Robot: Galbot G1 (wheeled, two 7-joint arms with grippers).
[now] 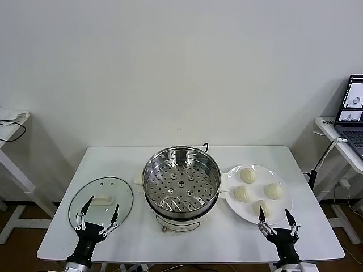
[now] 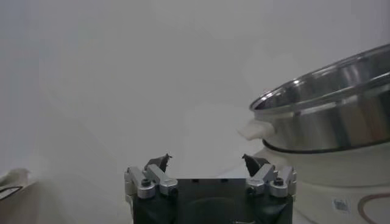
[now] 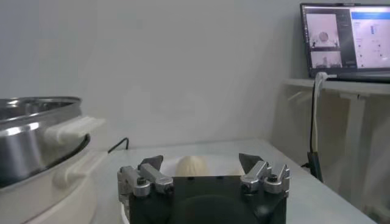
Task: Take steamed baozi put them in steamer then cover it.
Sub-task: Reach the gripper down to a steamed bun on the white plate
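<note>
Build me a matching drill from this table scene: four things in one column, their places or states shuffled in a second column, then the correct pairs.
Things:
1. steamer
2. cover
3. steamed baozi
4. right gripper

Places or states:
A. on the white plate
B. flat on the table, at the robot's left
C. open, at the plate's near edge
D. mid-table, tray empty

Pairs: 1-D, 2-B, 3-A, 4-C

Four steamed baozi (image 1: 258, 191) right of uncovered steamer (image 1: 181, 184), cover (image 1: 102, 199) left.
</note>
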